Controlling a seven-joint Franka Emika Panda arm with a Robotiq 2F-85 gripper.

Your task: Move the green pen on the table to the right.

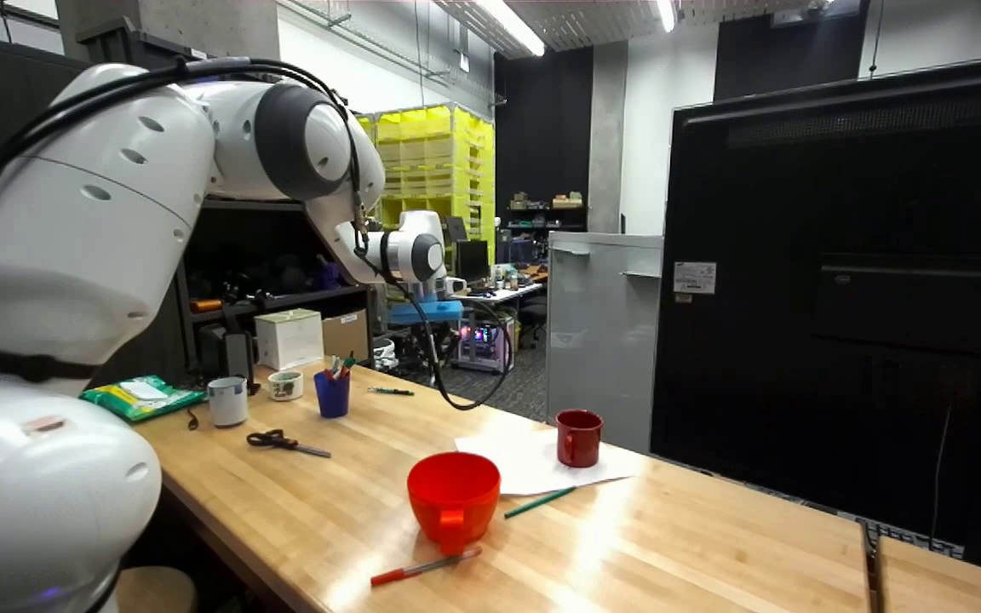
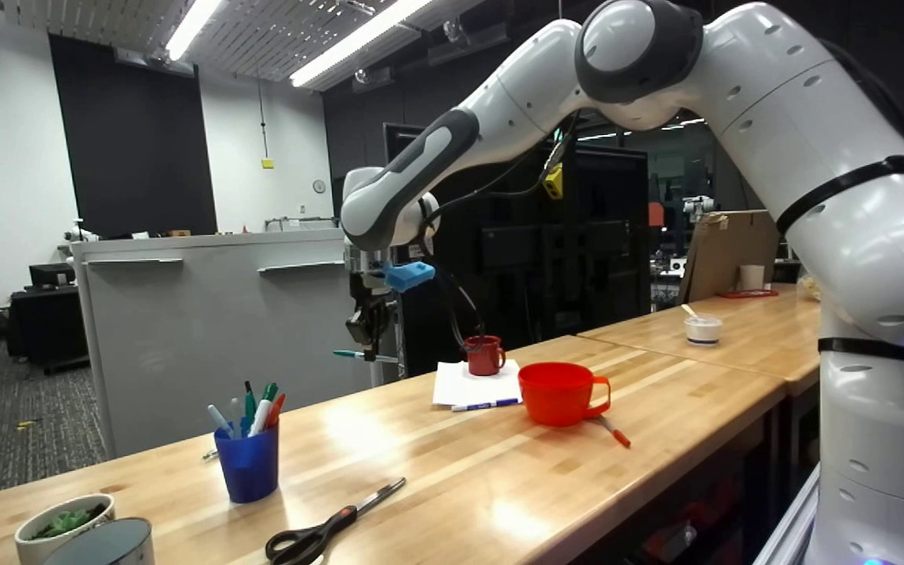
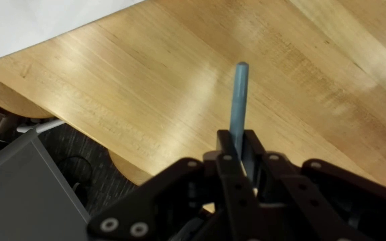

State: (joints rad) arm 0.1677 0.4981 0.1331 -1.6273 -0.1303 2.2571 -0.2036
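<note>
My gripper [image 3: 236, 135] is shut on a slim green pen [image 3: 241, 93], which looks blue-grey in the wrist view. In an exterior view the gripper [image 2: 372, 353] holds this teal-green pen [image 2: 348, 354] roughly level, raised above the table [image 2: 436, 447], near its far edge. In an exterior view the gripper and held pen cannot be made out against the dark background below the blue wrist bracket [image 1: 427, 312]. A similar second green pen [image 1: 539, 502] lies on the table [image 1: 712, 545] beside the red bowl [image 1: 454, 502].
A dark red mug [image 1: 578, 438] stands on white paper [image 1: 516, 464]. A blue marker [image 2: 485, 405] lies at the paper's edge. A red-orange pen [image 1: 422, 569] lies by the bowl. A blue cup of pens [image 2: 248, 463] and scissors [image 2: 334, 522] are elsewhere on the table.
</note>
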